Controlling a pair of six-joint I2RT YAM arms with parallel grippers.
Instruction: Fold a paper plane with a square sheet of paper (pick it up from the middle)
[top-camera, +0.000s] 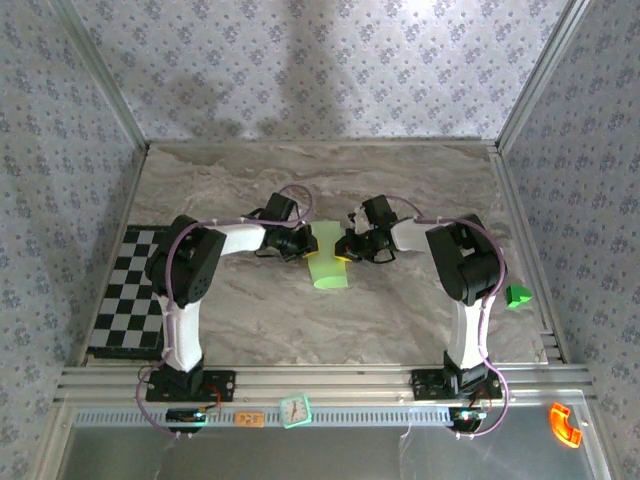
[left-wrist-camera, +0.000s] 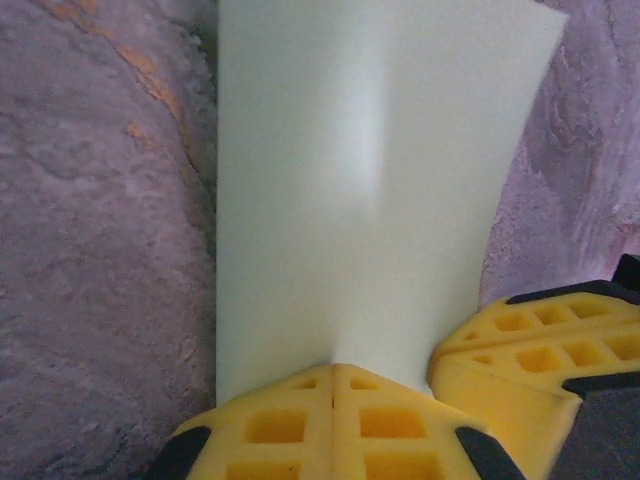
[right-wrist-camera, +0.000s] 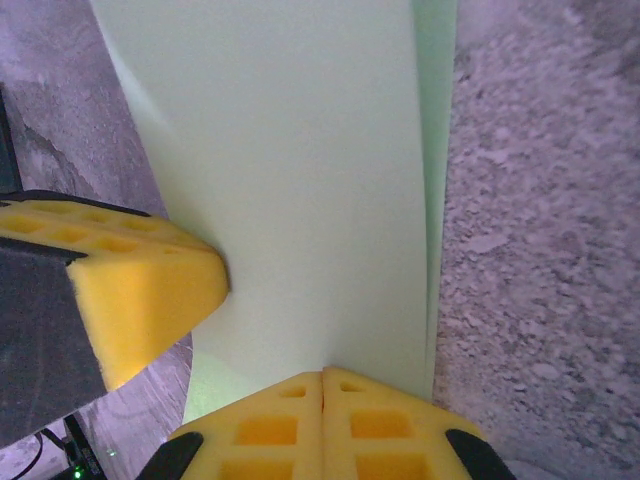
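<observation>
- Paper first: the square sheet of paper (top-camera: 328, 262) lies in the middle of the marble tabletop (top-camera: 400, 320), right between my two arms. From above I see it as a narrow pale green strip whose near end curls.
- My left gripper (top-camera: 301, 244) reaches it from the left and my right gripper (top-camera: 351, 246) from the right. Both are at the far half of the strip, nearly facing each other.
- On the left wrist camera the left gripper's yellow foam pads (left-wrist-camera: 280, 425) are pressed together with no gap, pinching the sheet's near edge. The paper runs up and away from the tips.
- In that same view the right gripper's yellow fingers come in at the lower right, just beside mine and against the same sheet.
- On the right wrist camera the right gripper is likewise clamped tight on the paper's edge. A second layer of paper peeks out along the right side, so the sheet looks doubled over there.
- The left gripper's pad sits at the left of that view, touching the paper.
- Off to the sides I see a checkerboard mat (top-camera: 130, 290) at the table's left edge and a small bright green block (top-camera: 517, 296) at the right edge, both well apart from the paper.
</observation>
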